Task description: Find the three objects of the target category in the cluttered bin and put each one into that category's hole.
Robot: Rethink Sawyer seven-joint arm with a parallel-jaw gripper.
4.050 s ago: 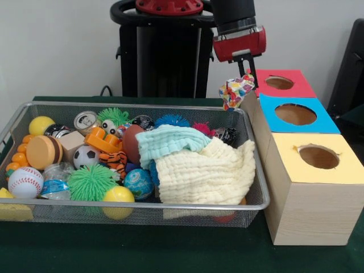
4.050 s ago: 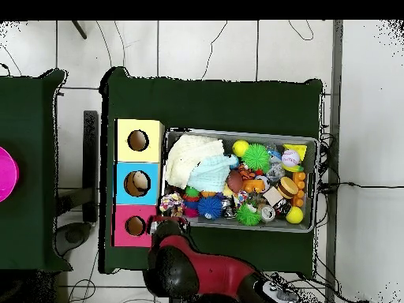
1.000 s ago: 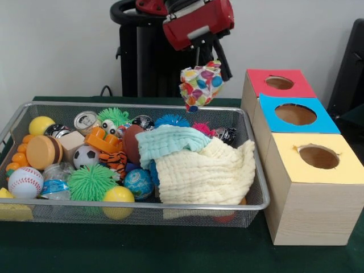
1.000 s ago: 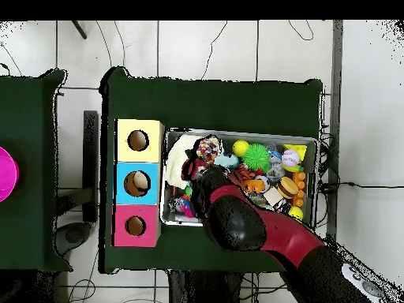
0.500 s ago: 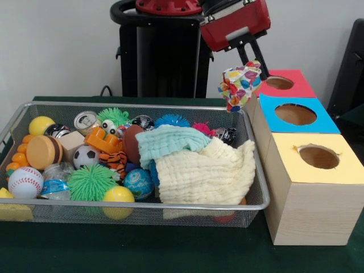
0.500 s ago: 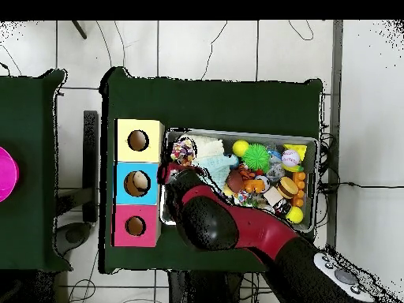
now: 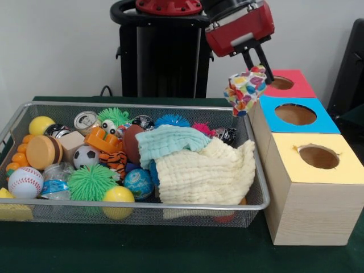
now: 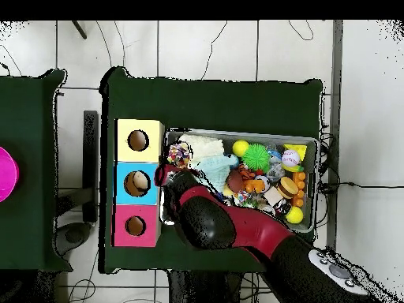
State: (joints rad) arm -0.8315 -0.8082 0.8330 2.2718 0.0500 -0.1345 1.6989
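Here, a multicoloured patterned cloth is pinched in the closed gripper and held in the air above the wire bin's corner, beside the blue-topped box. No writing can be read.

pincer with spotted cloth nearer boxes

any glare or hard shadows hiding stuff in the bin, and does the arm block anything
Front view: even light, no glare; the bin and the held patterned cloth read clearly, with the gripper shut on it. Overhead view: the arm covers the bin's lower left part, so the toys there are hidden; the three box holes stay visible.
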